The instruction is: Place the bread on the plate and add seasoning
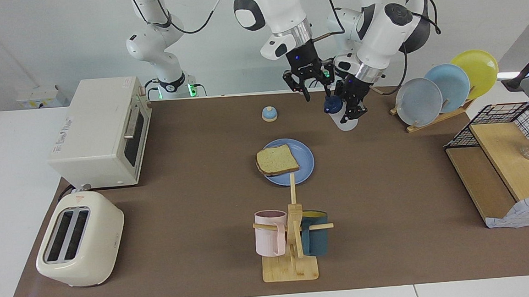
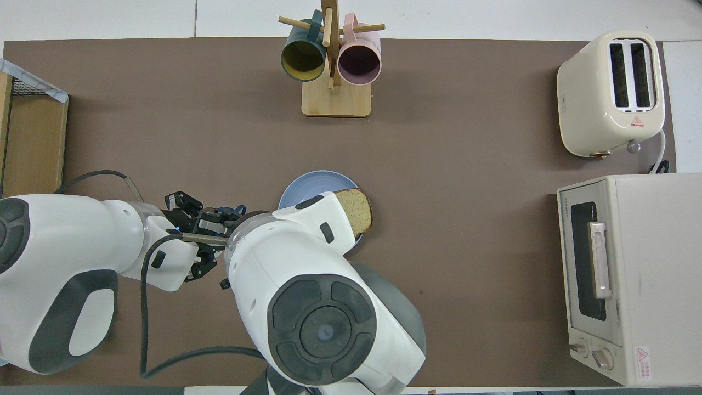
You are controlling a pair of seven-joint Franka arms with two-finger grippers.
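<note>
The bread (image 1: 276,160) lies on the periwinkle plate (image 1: 303,164) at mid-table and overhangs its rim toward the right arm's end; both also show in the overhead view, bread (image 2: 357,208) and plate (image 2: 312,184). My left gripper (image 1: 353,108) is shut on the seasoning bottle (image 1: 346,121) and holds it tilted, well above the table, nearer to the robots than the plate. The bottle's navy cap (image 1: 332,104) points toward my right gripper (image 1: 317,90), which hangs open just beside the cap. In the overhead view the left gripper (image 2: 204,241) shows and the right gripper is hidden under its own arm.
A blue-domed bell (image 1: 269,114) stands near the robots. A toaster oven (image 1: 102,131) and toaster (image 1: 79,240) sit at the right arm's end. A mug rack (image 1: 293,238) stands farther out than the plate. A dish rack (image 1: 444,87) and wire shelf (image 1: 509,165) are at the left arm's end.
</note>
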